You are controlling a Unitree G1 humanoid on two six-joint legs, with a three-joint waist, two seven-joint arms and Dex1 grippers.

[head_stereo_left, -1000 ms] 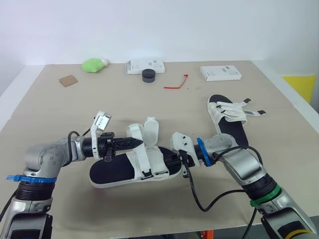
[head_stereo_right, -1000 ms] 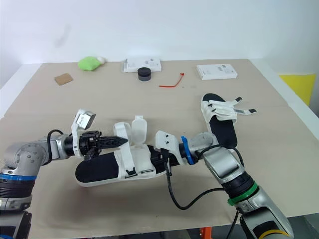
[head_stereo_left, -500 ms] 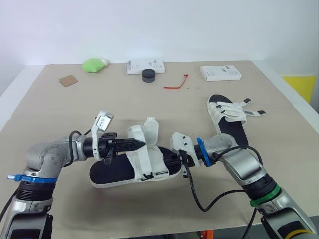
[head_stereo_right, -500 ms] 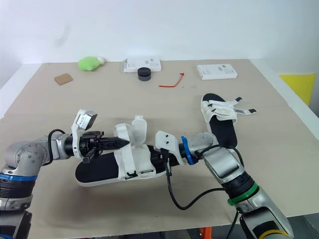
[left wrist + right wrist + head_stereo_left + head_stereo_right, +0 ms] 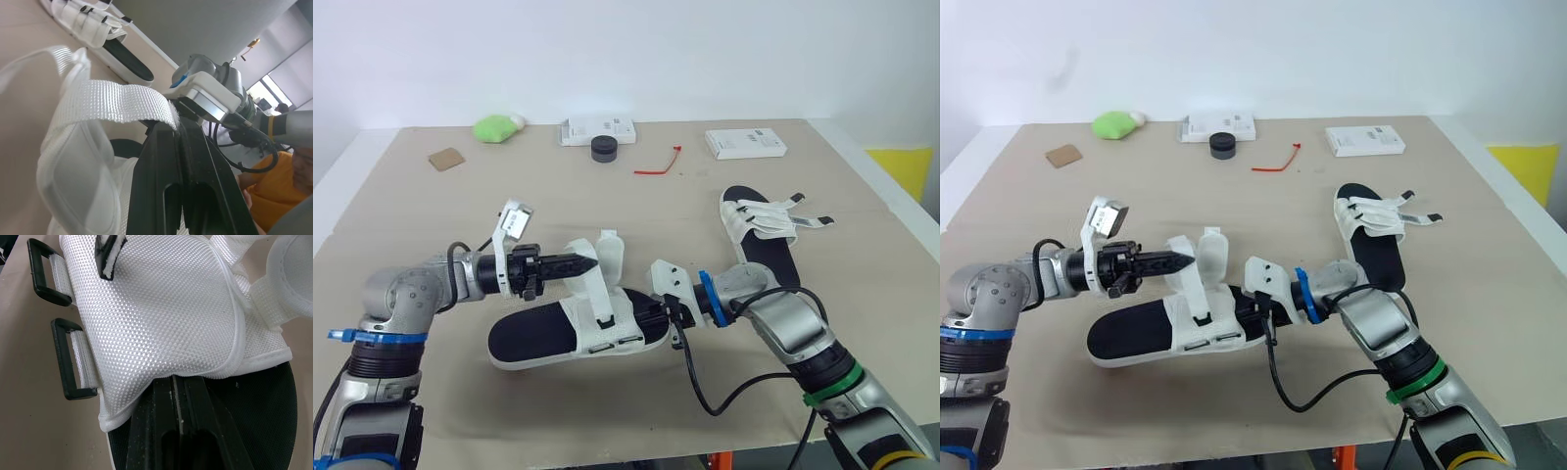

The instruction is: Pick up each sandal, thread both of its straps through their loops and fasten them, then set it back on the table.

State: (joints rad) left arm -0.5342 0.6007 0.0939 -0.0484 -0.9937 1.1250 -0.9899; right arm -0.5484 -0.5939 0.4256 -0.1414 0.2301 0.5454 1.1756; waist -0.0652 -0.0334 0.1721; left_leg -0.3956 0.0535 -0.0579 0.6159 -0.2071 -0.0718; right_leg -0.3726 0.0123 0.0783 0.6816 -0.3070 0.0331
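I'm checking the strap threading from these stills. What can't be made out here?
- Strap end: left wrist view, behind the fingers of the left gripper.
- Right gripper tips: right wrist view, under the near sandal's white upper; upper or sole pinched, unclear.
- Far sandal straps: eye views, too small to tell if threaded.
- Right box print: eye views, too small.
- Person: left wrist view, cut off by the edge.

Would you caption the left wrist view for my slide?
Left gripper shut on the near sandal's white strap; second sandal beyond.
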